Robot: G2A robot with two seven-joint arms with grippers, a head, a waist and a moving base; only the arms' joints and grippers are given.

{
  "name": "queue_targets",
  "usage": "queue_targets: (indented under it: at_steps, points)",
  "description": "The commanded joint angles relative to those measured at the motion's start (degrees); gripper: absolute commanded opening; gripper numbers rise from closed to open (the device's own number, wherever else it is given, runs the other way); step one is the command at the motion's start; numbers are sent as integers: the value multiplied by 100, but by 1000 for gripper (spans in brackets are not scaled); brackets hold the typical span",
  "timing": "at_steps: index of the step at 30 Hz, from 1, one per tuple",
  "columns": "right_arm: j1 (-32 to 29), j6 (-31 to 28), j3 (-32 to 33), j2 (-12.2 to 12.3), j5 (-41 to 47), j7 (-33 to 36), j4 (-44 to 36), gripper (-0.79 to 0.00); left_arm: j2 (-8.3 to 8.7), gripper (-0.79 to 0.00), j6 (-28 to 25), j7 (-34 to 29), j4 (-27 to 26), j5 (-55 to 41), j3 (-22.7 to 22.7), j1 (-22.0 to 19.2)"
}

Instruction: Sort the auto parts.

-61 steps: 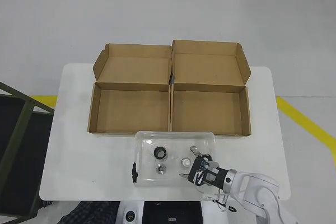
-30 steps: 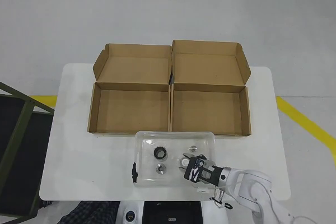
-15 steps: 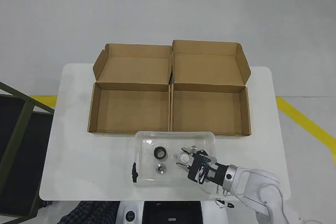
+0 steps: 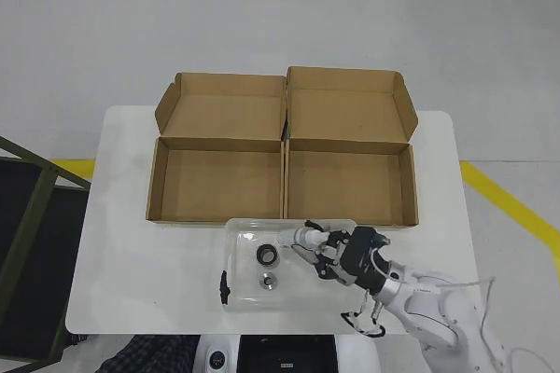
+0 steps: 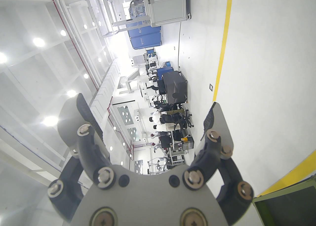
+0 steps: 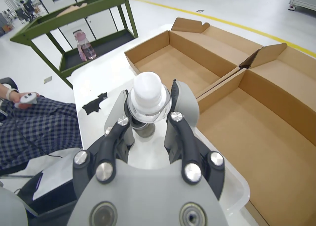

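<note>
My right gripper [image 6: 148, 113] is clamped on the white-capped part [image 6: 147, 88] above the clear tray [image 4: 238, 280], cap pointing back toward my palm, with the right cardboard box [image 6: 246, 125] just beside

White floor [image 4: 75, 56], yellow line [image 4: 523, 219], green metal rack [image 6: 74, 14].

White right arm [image 4: 427, 291] — grey wrist plate [image 6: 148, 197], black linkages [image 6: 188, 138], silver screws [image 6: 191, 169], pale jaws

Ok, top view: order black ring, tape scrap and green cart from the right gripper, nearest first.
1. Black ring, in the tray, left of the right gripper.
2. Tape scrap, at the tray's left edge.
3. Green cart, left of the table.
</note>
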Motion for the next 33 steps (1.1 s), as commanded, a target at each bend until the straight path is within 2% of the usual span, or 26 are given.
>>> queue_targets:
  at_steps: [1, 15, 24, 33]
  points:
    - [38, 60, 19, -4, 266, -49, -27, -785, 0, 0, 0, 0, 0, 0, 0, 0]
    - [377, 393, 180, -37, 1414, -479, -351, -785, 0, 0, 0, 0, 0, 0, 0, 0]
    - [316, 189, 318, -44, 1724, -999, -541, -785, 0, 0, 0, 0, 0, 0, 0, 0]
    - [334, -32, 357, -48, 1848, -1238, -578, -785, 0, 0, 0, 0, 0, 0, 0, 0]
